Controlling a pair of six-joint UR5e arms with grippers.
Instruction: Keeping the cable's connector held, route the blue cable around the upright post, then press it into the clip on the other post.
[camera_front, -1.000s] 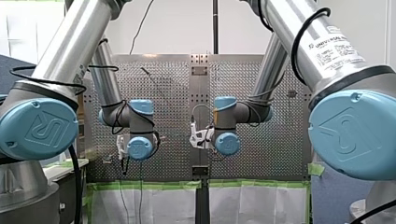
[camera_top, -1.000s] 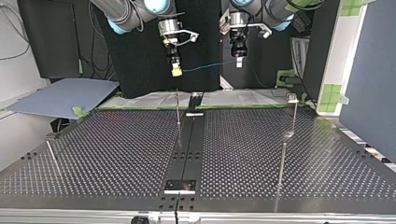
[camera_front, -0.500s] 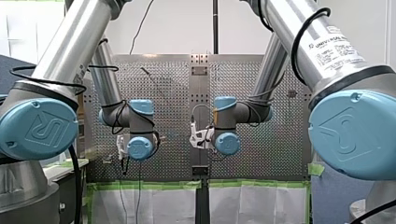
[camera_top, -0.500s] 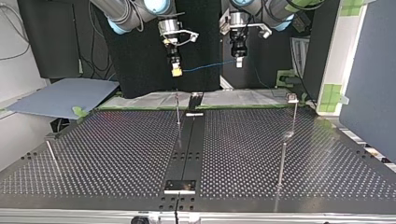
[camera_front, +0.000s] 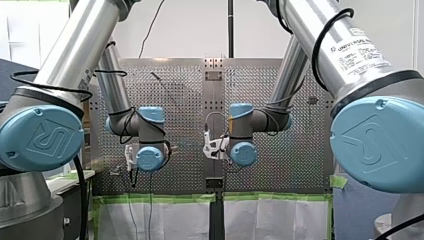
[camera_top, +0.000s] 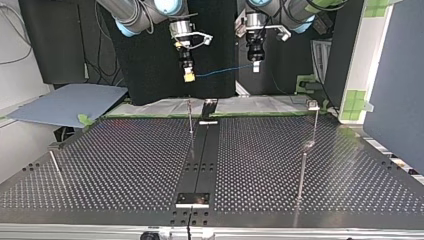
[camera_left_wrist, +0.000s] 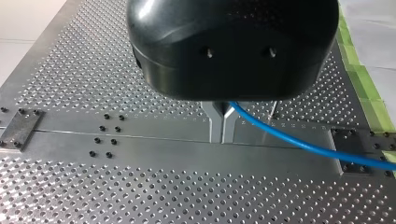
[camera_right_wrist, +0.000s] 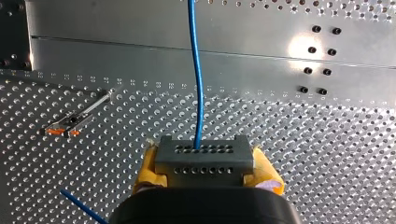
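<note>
- We see the blue cable (camera_top: 220, 71) as a thin line slung between our two grippers, in the air above the perforated table (camera_top: 115, 165).
- Its connector (camera_right_wrist: 204, 157) is a grey block with rows of small holes (the cable leaves from the face away from the gripper).
- Our right gripper (camera_top: 189, 76) clamps the connector between its yellow pads (camera_right_wrist: 148, 164).
- Our left gripper (camera_left_wrist: 222, 122) has its metal fingers pinched together on the cable.
- The upright post (camera_top: 190, 116) stands by the table's middle strip; the clip (camera_top: 313, 105) tops a post at the top view's right.

Perforated table (camera_top: 125, 165) bearing upright posts (camera_top: 190, 117)
</note>
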